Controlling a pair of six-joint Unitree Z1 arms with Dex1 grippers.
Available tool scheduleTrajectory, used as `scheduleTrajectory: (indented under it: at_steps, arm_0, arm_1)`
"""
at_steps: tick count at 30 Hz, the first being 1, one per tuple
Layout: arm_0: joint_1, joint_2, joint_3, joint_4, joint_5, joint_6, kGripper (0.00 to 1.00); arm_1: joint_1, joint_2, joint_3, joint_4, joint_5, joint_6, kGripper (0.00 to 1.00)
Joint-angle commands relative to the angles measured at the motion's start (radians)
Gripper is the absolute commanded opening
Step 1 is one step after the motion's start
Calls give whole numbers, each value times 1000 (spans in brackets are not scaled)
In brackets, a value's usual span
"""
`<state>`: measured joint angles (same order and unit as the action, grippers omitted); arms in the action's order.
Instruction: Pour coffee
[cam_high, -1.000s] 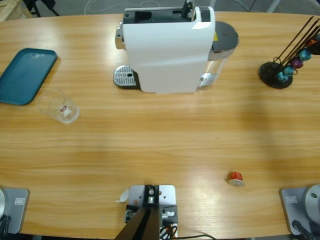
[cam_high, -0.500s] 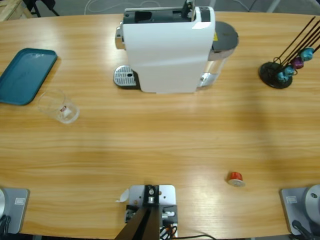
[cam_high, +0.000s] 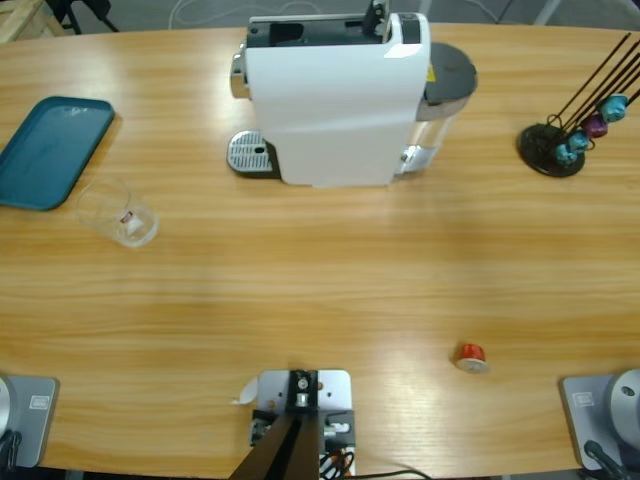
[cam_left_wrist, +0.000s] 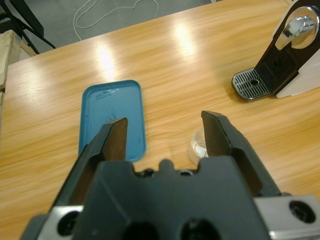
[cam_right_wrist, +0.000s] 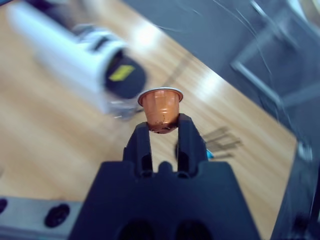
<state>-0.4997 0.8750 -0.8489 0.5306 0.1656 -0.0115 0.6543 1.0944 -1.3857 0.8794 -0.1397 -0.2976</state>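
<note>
We see the long wooden table (cam_high: 330, 290) carrying a white coffee machine (cam_high: 335, 95) at the middle of its far edge, drip grate to its left. A teal tray (cam_high: 50, 150) lies by the left edge, the clear glass cup (cam_high: 118, 212) just beside it; no coffee shows in it. A capsule rack (cam_high: 570, 125) stands near the right edge, a red capsule (cam_high: 470, 355) toward the near edge. Much bare wood lies between. The left gripper (cam_left_wrist: 165, 132), jaws apart, hovers over tray and cup. The right gripper (cam_right_wrist: 162, 137) is clamped on a copper capsule (cam_right_wrist: 160, 110).
</note>
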Motion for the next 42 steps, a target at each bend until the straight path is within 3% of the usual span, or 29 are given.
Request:
scheduleTrajectory:
  at_steps: [1,8,15,22,27,42]
  arm_0:
    - [-18,-21,39,-11,-15,16,628]
    - [-25,-13,40,-11,-21,16,628]
    - [-31,-4,40,-12,-23,16,628]
    - [-33,-3,41,-12,-23,16,628]
    - [-34,-8,42,-12,-23,16,627]
    - [-36,-13,45,-14,-23,16,628]
  arm_1:
    - [283,137,-206,214,77,-87,0]
    - [334,380,-408,264,90,-235,0]
    - [366,583,-464,223,102,-426,0]
    - [367,768,-627,226,100,-451,0]
    - [357,828,-681,212,90,-454,0]
    - [211,838,-655,51,188,-454,0]
